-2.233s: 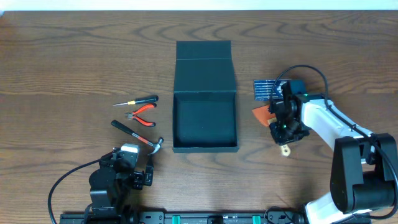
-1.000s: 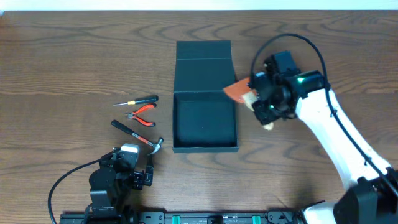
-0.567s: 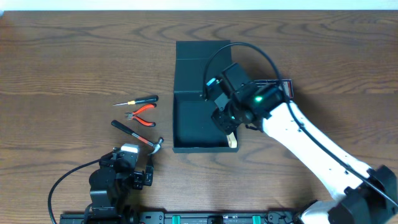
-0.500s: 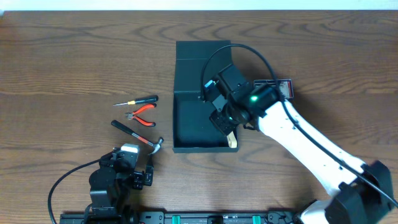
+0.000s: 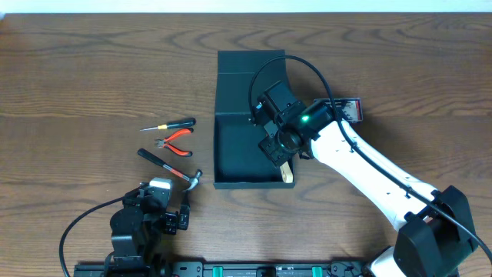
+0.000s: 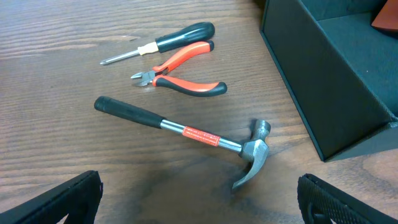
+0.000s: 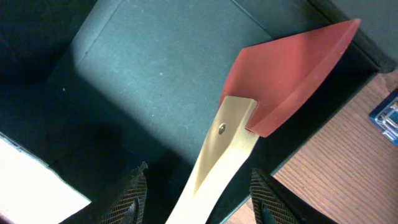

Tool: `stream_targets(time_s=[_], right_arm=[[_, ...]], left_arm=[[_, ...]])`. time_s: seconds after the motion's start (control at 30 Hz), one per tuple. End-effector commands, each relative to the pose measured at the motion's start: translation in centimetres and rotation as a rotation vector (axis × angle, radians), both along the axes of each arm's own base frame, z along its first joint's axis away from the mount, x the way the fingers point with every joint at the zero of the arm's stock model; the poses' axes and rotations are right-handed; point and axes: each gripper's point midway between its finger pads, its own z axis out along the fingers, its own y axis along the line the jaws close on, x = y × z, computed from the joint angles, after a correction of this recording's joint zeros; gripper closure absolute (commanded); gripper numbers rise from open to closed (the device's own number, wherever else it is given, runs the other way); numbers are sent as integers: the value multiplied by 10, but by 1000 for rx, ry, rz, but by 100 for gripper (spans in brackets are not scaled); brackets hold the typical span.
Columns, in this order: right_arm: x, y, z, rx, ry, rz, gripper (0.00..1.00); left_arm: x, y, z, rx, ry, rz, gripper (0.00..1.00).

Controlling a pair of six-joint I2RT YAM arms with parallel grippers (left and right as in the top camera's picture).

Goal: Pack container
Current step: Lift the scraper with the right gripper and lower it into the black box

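Observation:
The container (image 5: 254, 183) is a dark teal-black square box standing open at the table's centre, with its flap lid lying back. My right gripper (image 5: 275, 146) hangs over its right side. In the right wrist view the jaws (image 7: 198, 186) are open, with gaps on either side of a spatula's pale wooden handle. The spatula's orange-red blade (image 7: 292, 68) lies over the container floor (image 7: 155, 74). Its handle end (image 5: 287, 175) lies inside the front right corner. My left gripper (image 5: 174, 219) is open and empty near the front edge, left of the container (image 6: 298, 87).
A hammer (image 5: 169, 167) (image 6: 186, 132), red-handled pliers (image 5: 175, 142) (image 6: 180, 78) and a black-handled screwdriver (image 5: 173, 124) (image 6: 161, 45) lie left of the container. A carded packet (image 5: 346, 108) lies on the table to its right.
My right arm carried the spatula from the table right of the container leftward into the open container. It has barely moved in the last half second. The left arm stayed still.

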Motion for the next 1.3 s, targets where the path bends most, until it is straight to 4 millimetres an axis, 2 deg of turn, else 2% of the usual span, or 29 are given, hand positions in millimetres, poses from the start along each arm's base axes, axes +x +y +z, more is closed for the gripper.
stream_targets(time_s=[0.0,0.3,0.4,0.6,0.7,0.87,1.03,1.13,1.27], right_arm=[[5,-1,-7,-31,-4,-25,46],[4,-4,-42,-100,67,-26,46],[4,-4,-49,-111,80,-26,50],[8,0,-48,-96,63,-23,74],[5,4,-48,-93,63,-8,82],[-3,15,-47,-102,44,101,83],[-11,35,-45,-99,-1,252,83],[-9,45,-43,-94,-42,281,83],[-3,47,-42,-99,-75,279,83]], left_arm=[[1,3,-2,15,-3,6,2],[1,3,-2,15,-3,6,1],[1,3,-2,15,-3,6,1],[1,3,-2,15,-3,6,2],[1,3,-2,15,-3,6,1],[1,3,-2,15,-3,6,1],[1,3,-2,15,-3,6,1],[1,3,-2,15,-3,6,2],[1,3,-2,15,-3,6,1]])
